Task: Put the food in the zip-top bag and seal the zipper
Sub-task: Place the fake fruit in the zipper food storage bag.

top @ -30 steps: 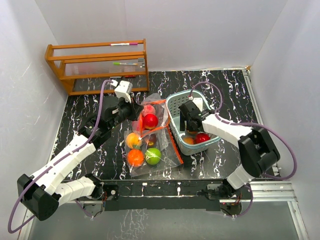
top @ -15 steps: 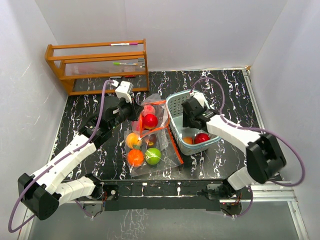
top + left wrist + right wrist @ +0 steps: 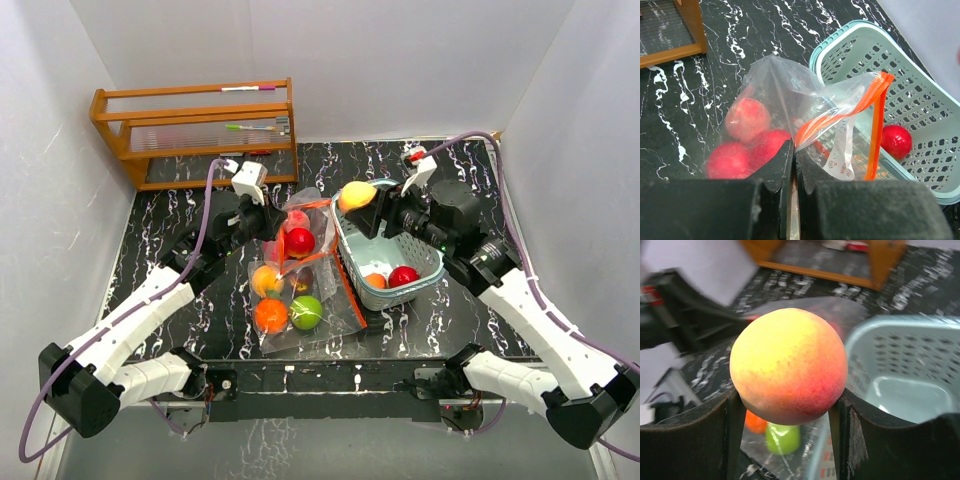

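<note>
My right gripper [image 3: 362,203] is shut on a yellow-pink fruit [image 3: 356,194], held in the air above the left rim of the basket; it fills the right wrist view [image 3: 788,365]. My left gripper [image 3: 268,222] is shut on the upper edge of the clear zip-top bag [image 3: 300,275], pinching the film beside its orange zipper [image 3: 840,117]. The bag lies on the table and holds several fruits: red [image 3: 301,241], orange [image 3: 270,315] and lime green [image 3: 306,312]. A red fruit [image 3: 404,276] and an orange fruit [image 3: 375,281] lie in the basket.
The pale-blue slatted basket [image 3: 352,262] stands right of the bag on the black marbled table [image 3: 170,225]. A wooden rack [image 3: 195,130] with pens stands at the back left. White walls close in the sides.
My right gripper has risen out of the basket with the yellow-pink fruit and moved up and left toward the bag. The left gripper and bag have stayed put.
</note>
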`<state>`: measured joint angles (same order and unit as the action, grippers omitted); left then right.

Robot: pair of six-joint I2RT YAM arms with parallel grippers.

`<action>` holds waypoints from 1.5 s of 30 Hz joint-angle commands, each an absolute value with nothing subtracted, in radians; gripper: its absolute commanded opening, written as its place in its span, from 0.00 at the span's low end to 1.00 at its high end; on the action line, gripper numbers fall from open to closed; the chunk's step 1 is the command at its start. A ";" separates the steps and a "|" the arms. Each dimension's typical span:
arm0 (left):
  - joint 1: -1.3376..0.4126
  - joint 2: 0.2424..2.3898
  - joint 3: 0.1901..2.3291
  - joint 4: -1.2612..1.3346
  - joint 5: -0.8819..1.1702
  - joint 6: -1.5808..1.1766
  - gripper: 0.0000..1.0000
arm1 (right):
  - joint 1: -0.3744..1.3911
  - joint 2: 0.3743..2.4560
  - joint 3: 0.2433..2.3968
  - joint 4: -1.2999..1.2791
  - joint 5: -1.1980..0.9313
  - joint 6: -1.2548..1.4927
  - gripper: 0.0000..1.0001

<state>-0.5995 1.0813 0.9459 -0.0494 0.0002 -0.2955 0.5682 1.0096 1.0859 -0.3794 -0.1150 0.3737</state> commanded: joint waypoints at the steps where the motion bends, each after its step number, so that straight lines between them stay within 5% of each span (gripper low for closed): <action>1: -0.589 1.086 0.936 -0.007 0.012 -0.296 0.00 | 0.608 0.993 1.083 -0.180 -0.433 0.355 0.24; 10: -0.588 1.083 0.939 -0.007 0.018 -0.300 0.00 | 0.766 1.131 1.080 -0.116 -0.355 0.350 0.24; 25: -0.583 1.051 0.939 -0.007 0.028 -0.308 0.00 | 0.772 1.382 1.118 -0.083 -0.001 0.321 0.27; 35: -0.581 1.040 0.934 -0.005 0.023 -0.307 0.00 | 0.777 1.476 1.219 0.011 -0.014 0.338 0.97; 45: -0.583 1.050 0.937 -0.010 0.012 -0.307 0.00 | 0.798 1.234 1.141 -0.127 -0.016 0.357 0.98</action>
<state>-0.5854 1.0798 0.9321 -0.0315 0.0143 -0.3038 0.7895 1.3907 1.1599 -0.0975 -0.0284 0.3450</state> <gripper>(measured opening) 0.010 0.982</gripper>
